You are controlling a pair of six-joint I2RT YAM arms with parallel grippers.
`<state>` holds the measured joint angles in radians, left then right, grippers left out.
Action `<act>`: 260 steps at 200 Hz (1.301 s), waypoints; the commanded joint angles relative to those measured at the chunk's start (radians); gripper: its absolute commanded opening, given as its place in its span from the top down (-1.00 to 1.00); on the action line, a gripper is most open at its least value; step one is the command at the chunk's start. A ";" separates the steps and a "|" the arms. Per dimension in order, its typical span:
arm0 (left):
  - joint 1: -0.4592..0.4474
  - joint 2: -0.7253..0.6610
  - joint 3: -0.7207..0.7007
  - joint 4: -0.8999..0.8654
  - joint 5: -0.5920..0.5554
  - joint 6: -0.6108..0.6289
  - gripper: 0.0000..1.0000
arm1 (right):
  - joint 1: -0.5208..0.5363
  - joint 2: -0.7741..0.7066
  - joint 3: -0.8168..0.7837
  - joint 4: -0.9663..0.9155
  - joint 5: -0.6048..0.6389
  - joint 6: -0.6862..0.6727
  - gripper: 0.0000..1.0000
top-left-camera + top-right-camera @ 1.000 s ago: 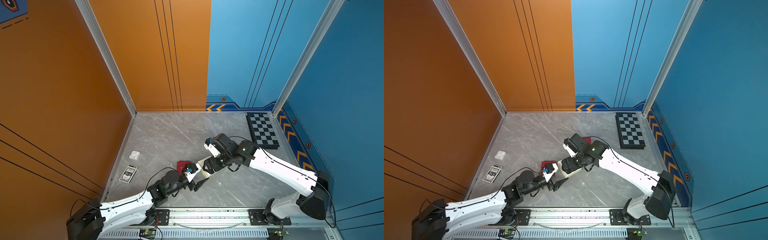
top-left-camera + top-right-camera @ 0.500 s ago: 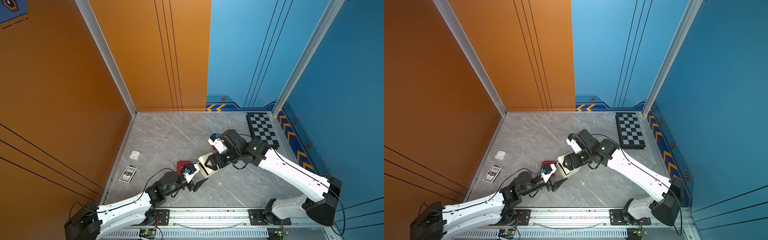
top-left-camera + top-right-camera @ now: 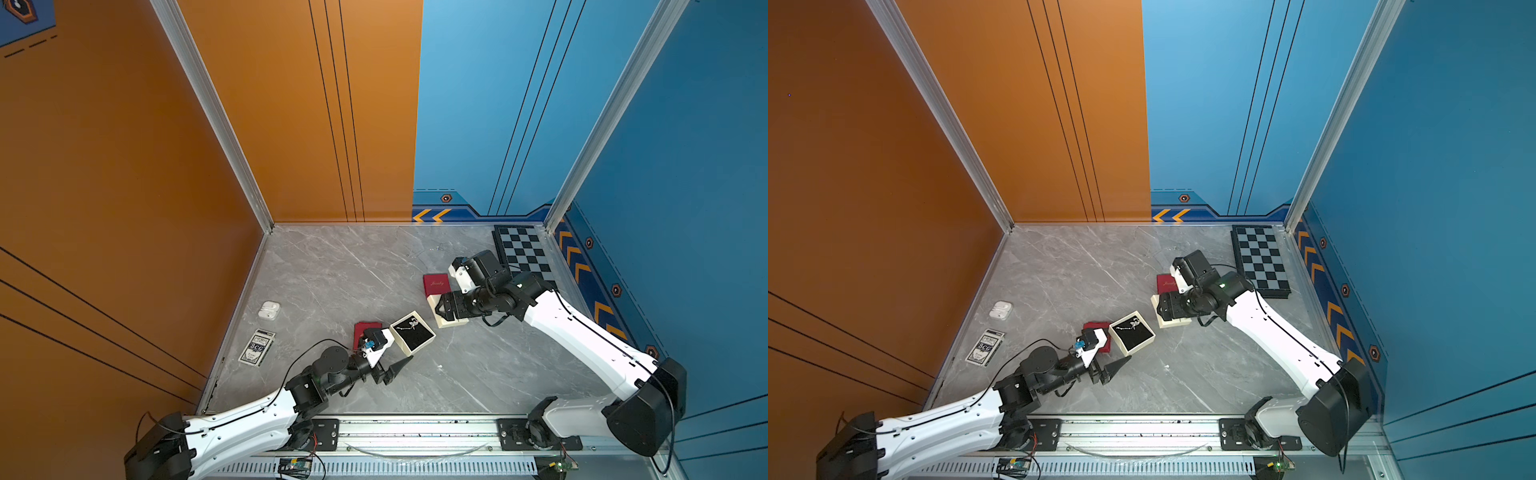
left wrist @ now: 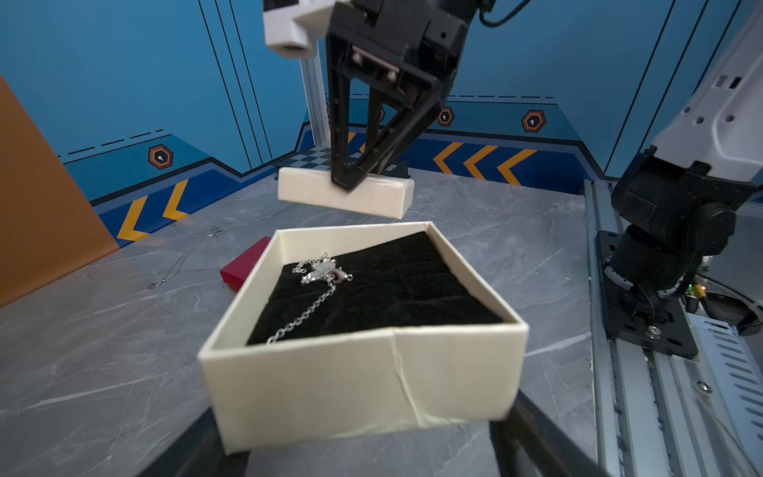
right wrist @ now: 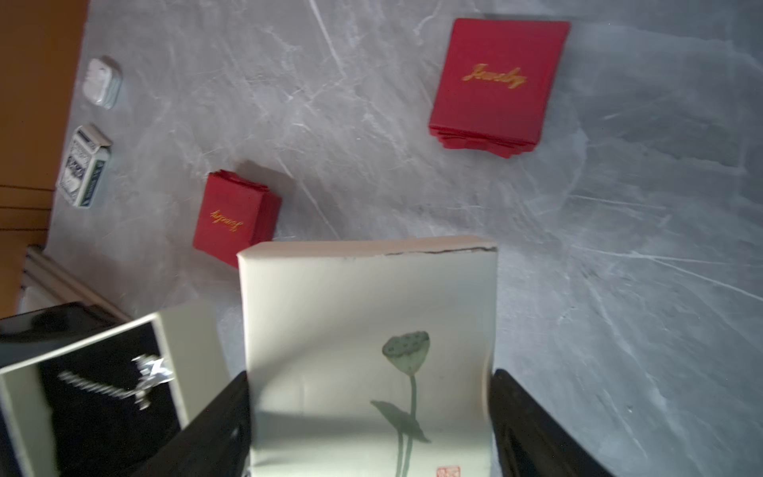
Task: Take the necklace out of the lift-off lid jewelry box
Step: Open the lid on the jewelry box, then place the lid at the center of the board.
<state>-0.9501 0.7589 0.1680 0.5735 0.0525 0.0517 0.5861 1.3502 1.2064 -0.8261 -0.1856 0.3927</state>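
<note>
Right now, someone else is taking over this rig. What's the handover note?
Left pincer: clamped on the near end of the cream box, bracing it.
Right pincer: gripping the lid, held in the air beyond the box.
Necklace: lying on the black pad inside the open box.
Done: lid is off.
Left to do: set the lid down, then lift the necklace out.

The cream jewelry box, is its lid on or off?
Off. The right gripper holds the lotus-printed lid apart from the box, and the necklace lies exposed on its black pad.
</note>
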 commanded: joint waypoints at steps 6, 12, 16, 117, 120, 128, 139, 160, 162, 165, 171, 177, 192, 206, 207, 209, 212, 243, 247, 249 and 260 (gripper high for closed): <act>0.004 -0.012 -0.011 -0.012 -0.022 -0.017 -0.38 | -0.035 0.010 -0.078 0.044 0.093 0.034 -0.60; 0.004 -0.010 -0.011 -0.012 -0.023 -0.017 -0.39 | -0.037 0.018 -0.094 0.052 0.114 0.039 -0.60; 0.005 -0.009 -0.011 -0.012 -0.022 -0.017 -0.39 | -0.037 0.024 -0.103 0.057 0.125 0.042 -0.61; 0.003 -0.005 -0.007 -0.012 -0.022 -0.019 -0.39 | 0.036 0.193 -0.261 0.249 0.242 0.143 -0.61; 0.004 -0.006 -0.007 -0.012 -0.022 -0.019 -0.39 | 0.039 0.200 -0.261 0.251 0.244 0.145 -0.61; 0.005 -0.007 -0.007 -0.012 -0.020 -0.020 -0.38 | 0.048 0.218 -0.259 0.252 0.253 0.150 -0.62; 0.004 -0.009 -0.008 -0.012 -0.022 -0.019 -0.39 | 0.056 0.239 -0.253 0.252 0.265 0.156 -0.62; 0.005 -0.008 -0.007 -0.012 -0.022 -0.020 -0.39 | 0.074 0.272 -0.244 0.254 0.287 0.167 -0.67; 0.005 -0.009 -0.007 -0.012 -0.022 -0.020 -0.39 | 0.076 0.275 -0.243 0.254 0.289 0.167 -0.67; 0.004 -0.009 -0.006 -0.012 -0.021 -0.020 -0.39 | 0.079 0.279 -0.241 0.254 0.293 0.169 -0.68; 0.004 -0.009 -0.007 -0.011 -0.018 -0.020 -0.39 | 0.085 0.286 -0.237 0.254 0.299 0.172 -0.69; 0.004 -0.009 -0.008 -0.012 -0.016 -0.021 -0.40 | 0.089 0.293 -0.234 0.253 0.301 0.174 -0.71; 0.005 -0.009 -0.008 -0.012 -0.011 -0.024 -0.40 | 0.098 0.303 -0.226 0.252 0.306 0.178 -0.77; 0.004 -0.011 -0.008 -0.012 -0.009 -0.023 -0.39 | 0.102 0.301 -0.221 0.251 0.306 0.178 -0.82; 0.004 -0.010 -0.009 -0.012 -0.009 -0.023 -0.39 | 0.101 0.301 -0.220 0.251 0.306 0.178 -0.82; 0.004 -0.009 -0.009 -0.012 -0.009 -0.023 -0.39 | 0.102 0.300 -0.219 0.250 0.307 0.178 -0.82; 0.004 -0.010 -0.009 -0.012 -0.009 -0.023 -0.39 | 0.103 0.300 -0.217 0.248 0.309 0.178 -0.83; 0.005 -0.012 -0.009 -0.012 -0.012 -0.024 -0.40 | 0.098 0.286 -0.203 0.218 0.324 0.163 -0.91; 0.005 -0.011 -0.009 -0.011 -0.014 -0.023 -0.40 | 0.098 0.282 -0.202 0.214 0.327 0.160 -0.91; 0.005 -0.012 -0.009 -0.012 -0.014 -0.023 -0.40 | 0.097 0.279 -0.201 0.210 0.329 0.157 -0.92; 0.005 -0.013 -0.010 -0.011 -0.018 -0.024 -0.40 | 0.092 0.260 -0.198 0.198 0.335 0.154 -0.93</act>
<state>-0.9501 0.7570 0.1680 0.5568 0.0521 0.0368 0.6827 1.6348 0.9783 -0.5789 0.1108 0.5510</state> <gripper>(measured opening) 0.836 0.958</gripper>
